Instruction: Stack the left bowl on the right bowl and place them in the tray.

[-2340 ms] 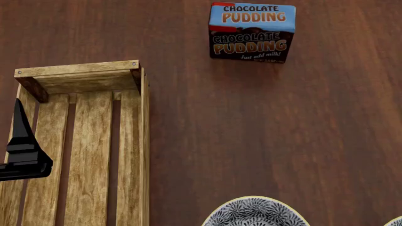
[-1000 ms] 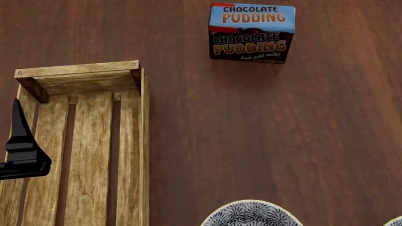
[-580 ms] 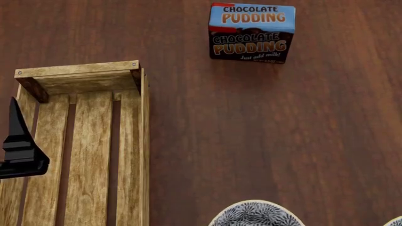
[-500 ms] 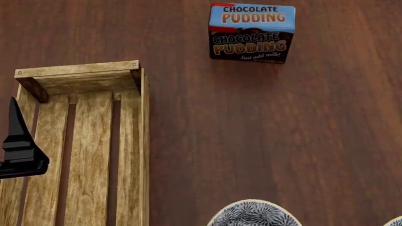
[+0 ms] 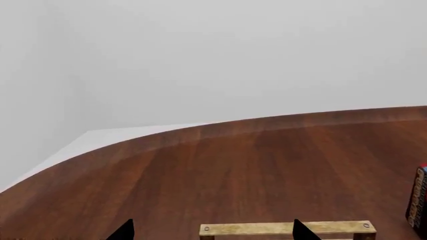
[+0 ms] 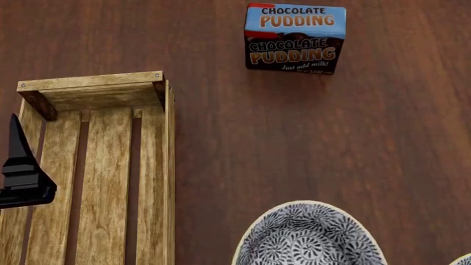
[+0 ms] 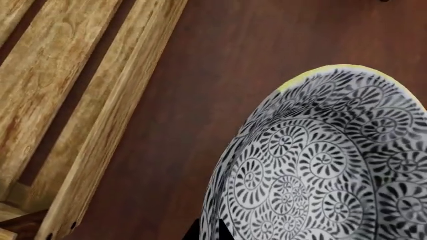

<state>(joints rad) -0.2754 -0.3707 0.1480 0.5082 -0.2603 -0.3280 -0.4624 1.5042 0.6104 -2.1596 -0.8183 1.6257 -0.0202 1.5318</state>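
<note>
Patterned bowl (image 6: 309,234) risen into view, beside tray (image 6: 96,165) edge; open table (image 6: 294,143) beyond

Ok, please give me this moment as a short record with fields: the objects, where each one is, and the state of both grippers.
surface: dark wood table
tray: light-wood slatted crate at the head view's left, nothing seen inside
patterned bowl: black-and-white, on the near side, right of the crate, outside it
second bowl: only a rim sliver at the view's right edge
chocolate pudding box: far side, upright
left gripper: fingertips apart, empty, over the crate
right gripper: at the bowl's rim, grip unclear
</note>
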